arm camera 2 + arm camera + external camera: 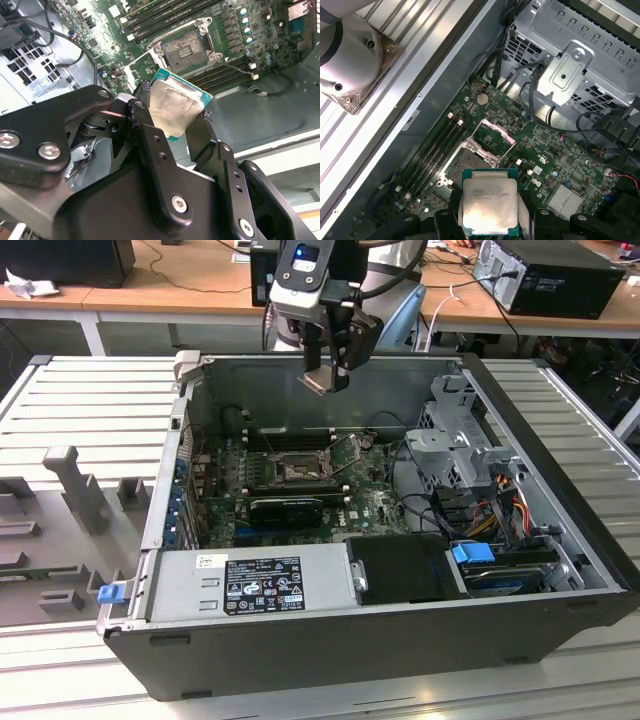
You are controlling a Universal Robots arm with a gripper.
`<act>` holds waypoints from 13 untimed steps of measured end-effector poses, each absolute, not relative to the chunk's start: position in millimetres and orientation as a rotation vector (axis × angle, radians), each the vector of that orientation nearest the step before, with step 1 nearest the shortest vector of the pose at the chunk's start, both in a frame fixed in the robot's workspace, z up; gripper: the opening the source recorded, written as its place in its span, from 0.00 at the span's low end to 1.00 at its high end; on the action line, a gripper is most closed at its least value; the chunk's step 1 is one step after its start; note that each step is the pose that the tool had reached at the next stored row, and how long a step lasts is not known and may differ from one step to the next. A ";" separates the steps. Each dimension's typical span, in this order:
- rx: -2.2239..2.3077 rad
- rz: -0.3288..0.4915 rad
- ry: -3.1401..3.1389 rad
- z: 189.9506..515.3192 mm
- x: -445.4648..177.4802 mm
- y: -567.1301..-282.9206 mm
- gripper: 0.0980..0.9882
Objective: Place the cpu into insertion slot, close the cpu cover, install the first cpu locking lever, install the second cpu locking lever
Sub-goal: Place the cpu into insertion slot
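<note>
My gripper (327,378) hangs above the open computer case, shut on the cpu (175,107), a flat square chip with a silvery face and a green rim. Its black fingers (146,131) clamp two opposite edges of the cpu (489,204). The insertion slot (187,47) lies below on the green motherboard with its brownish contact field bare, and nothing sits in it. The slot (298,470) is well below and slightly to the exterior view's left of the gripper. The cpu cover (493,136) stands raised at one side of the slot (467,162). A thin wire lever (235,66) juts out beside the slot.
Memory slots (170,15) run along both sides of the socket. A long black module (285,508), a power supply (260,585) and a black box (400,568) fill the near half of the case. A metal drive cage (465,440) with cables stands at the exterior view's right.
</note>
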State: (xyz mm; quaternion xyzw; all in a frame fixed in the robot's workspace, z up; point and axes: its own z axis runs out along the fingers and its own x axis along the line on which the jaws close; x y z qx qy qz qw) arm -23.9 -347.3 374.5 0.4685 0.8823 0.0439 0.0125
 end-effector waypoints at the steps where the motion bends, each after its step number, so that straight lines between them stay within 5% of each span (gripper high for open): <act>1: 1.478 0.136 2.740 374.5 -23.9 -347.3 0.48; 13: 1.610 0.133 2.659 374.4 -23.9 -347.3 0.48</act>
